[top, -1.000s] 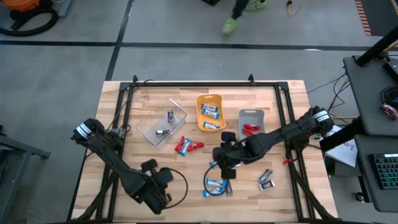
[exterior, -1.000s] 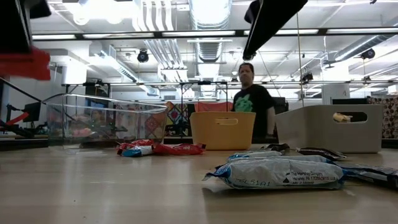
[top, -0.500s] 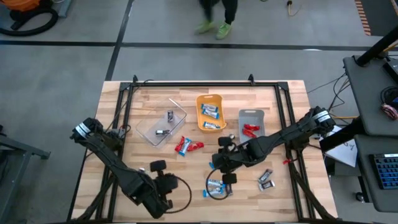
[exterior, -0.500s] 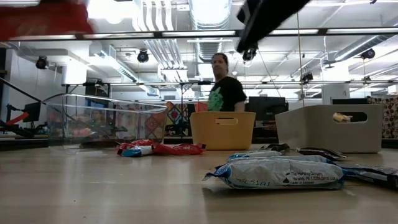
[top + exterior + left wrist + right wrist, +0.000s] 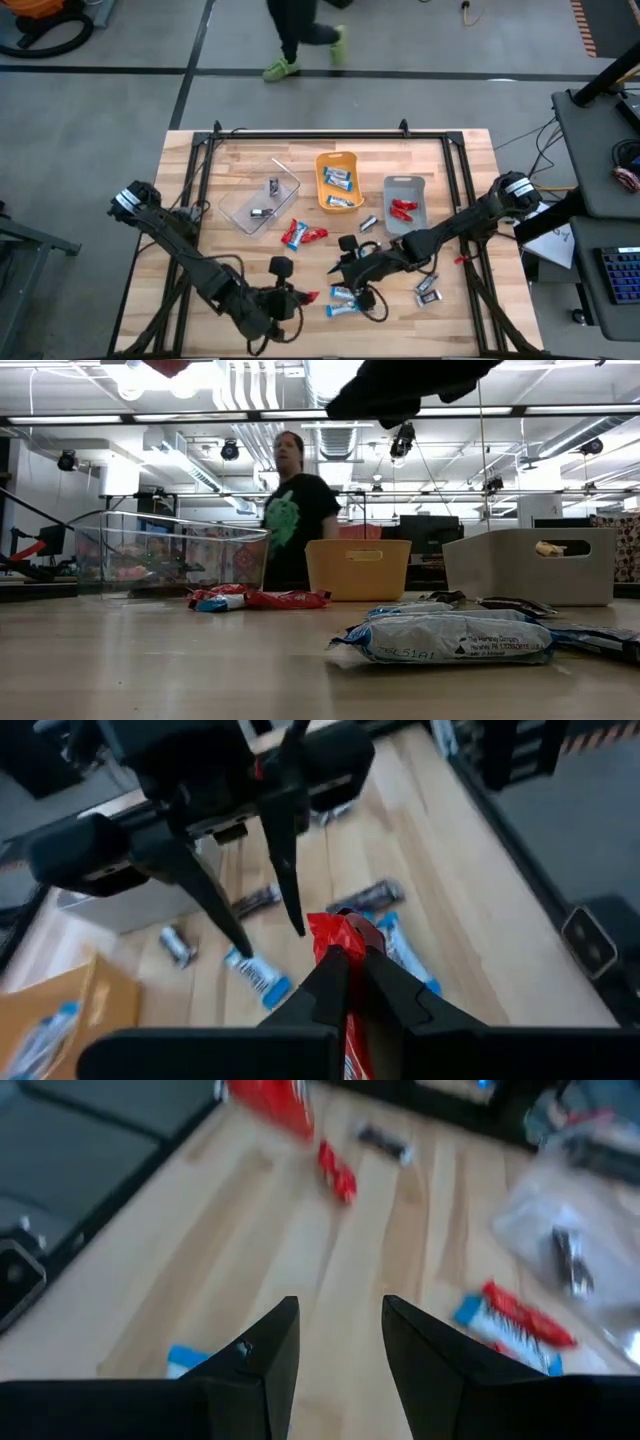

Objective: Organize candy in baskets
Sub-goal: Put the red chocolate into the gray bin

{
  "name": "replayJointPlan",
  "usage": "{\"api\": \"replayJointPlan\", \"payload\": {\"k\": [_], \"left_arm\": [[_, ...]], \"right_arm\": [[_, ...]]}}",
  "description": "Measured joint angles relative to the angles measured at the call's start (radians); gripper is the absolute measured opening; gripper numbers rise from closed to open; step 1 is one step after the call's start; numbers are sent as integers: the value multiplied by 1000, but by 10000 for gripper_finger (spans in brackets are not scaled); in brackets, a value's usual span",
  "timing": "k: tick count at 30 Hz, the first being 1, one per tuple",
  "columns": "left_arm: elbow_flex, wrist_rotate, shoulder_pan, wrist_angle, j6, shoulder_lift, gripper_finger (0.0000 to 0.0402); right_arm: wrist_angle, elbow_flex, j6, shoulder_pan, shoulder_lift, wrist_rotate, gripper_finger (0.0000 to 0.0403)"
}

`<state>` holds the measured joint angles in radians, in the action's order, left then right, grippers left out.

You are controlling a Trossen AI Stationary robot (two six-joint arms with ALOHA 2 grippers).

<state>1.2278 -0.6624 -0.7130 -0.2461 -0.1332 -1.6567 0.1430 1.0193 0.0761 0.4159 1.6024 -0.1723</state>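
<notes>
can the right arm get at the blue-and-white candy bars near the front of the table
Probably yes: the right pincer hangs open right beside those blue-and-white candy bars, with nothing between them. The left pincer, shut on a red candy, crowds that spot.

A light wooden table (image 5: 240, 258) with a black frame along its edges. 3 baskets stand side by side on it: a clear basket (image 5: 260, 203), an orange basket (image 5: 338, 181) and a grey basket (image 5: 405, 201). Loose candy lies on the bare wood: red and blue bars (image 5: 300, 234) near the clear basket, blue-and-white bars (image 5: 343, 298) toward the front edge, and 2 dark silver bars (image 5: 428, 288) to their right.
</notes>
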Motion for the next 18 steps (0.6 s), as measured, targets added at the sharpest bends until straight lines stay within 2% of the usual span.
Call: {"api": "replayJointPlan", "payload": {"k": [6, 9, 13, 18], "left_arm": [[-234, 93, 58, 375, 47, 54, 0], [-323, 104, 79, 527, 53, 62, 0], [-390, 104, 97, 662, 77, 63, 0], [-405, 104, 112, 750, 127, 64, 0]], "right_arm": [[345, -126, 29, 8, 1, -11, 137], [499, -158, 51, 8, 1, -11, 137], [598, -171, 67, 7, 2, 7, 137], [598, -162, 48, 3, 2, 60, 137]]}}
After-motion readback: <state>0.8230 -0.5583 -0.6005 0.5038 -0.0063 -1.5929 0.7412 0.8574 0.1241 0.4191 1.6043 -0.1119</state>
